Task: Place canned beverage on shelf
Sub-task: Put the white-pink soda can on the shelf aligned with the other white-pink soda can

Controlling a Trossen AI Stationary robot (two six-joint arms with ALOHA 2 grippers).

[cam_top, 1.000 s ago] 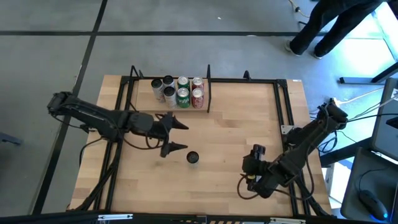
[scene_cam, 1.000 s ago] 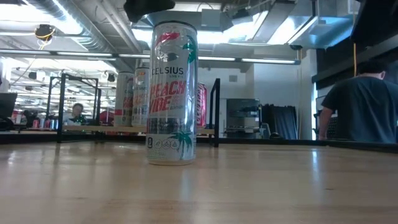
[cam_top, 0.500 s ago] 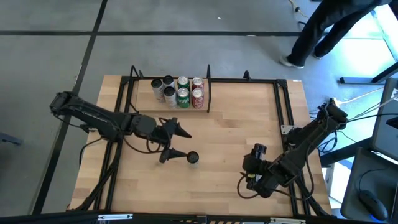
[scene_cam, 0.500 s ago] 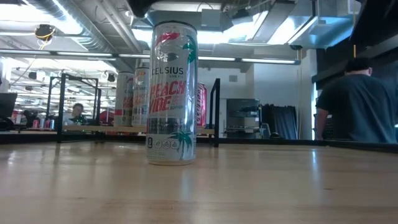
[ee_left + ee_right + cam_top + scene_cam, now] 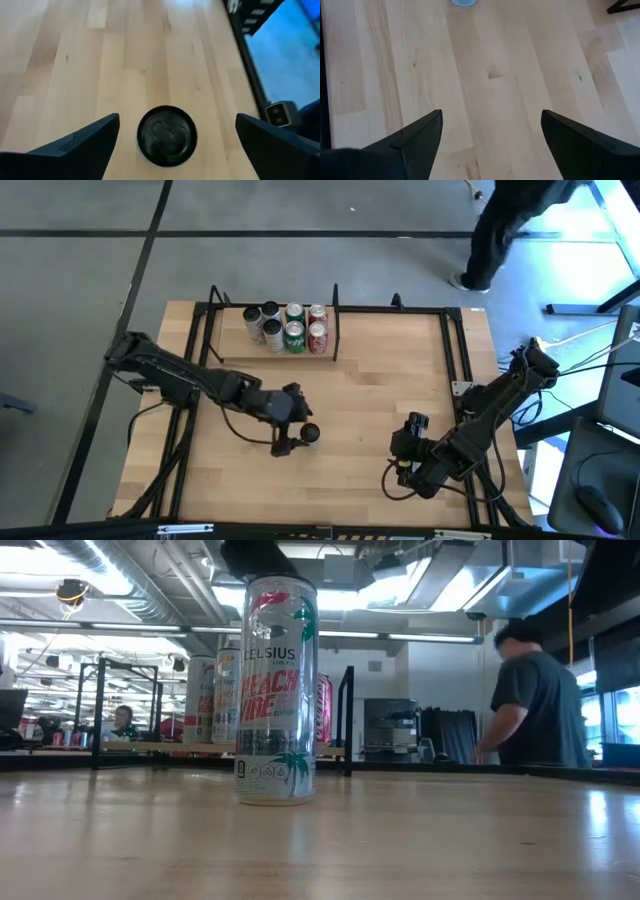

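Observation:
A tall white Celsius can [image 5: 310, 433] stands upright on its base on the wooden table, left of centre; it also shows in the low view [image 5: 278, 690]. My left gripper [image 5: 294, 421] hovers open just left of and above it. In its wrist view, the can's dark top [image 5: 166, 135] lies between the two spread fingers without touching them. The shelf [image 5: 232, 348], a low wood board in a black frame, sits at the far edge. My right gripper [image 5: 490, 142] waits open over bare table at the near right.
Several cans [image 5: 290, 328] stand on the shelf's right half. Black frame rails [image 5: 455, 350] run along the table's far and right edges. A person [image 5: 535, 700] stands in the room beyond the table. Bare tabletop [image 5: 380, 390] lies between the can and the right arm.
My left gripper has gone toward the table's right and near edges, up to the can. It has tipped to point more steeply down, fingers still spread. The can has stayed in place. The person beyond the table has walked on.

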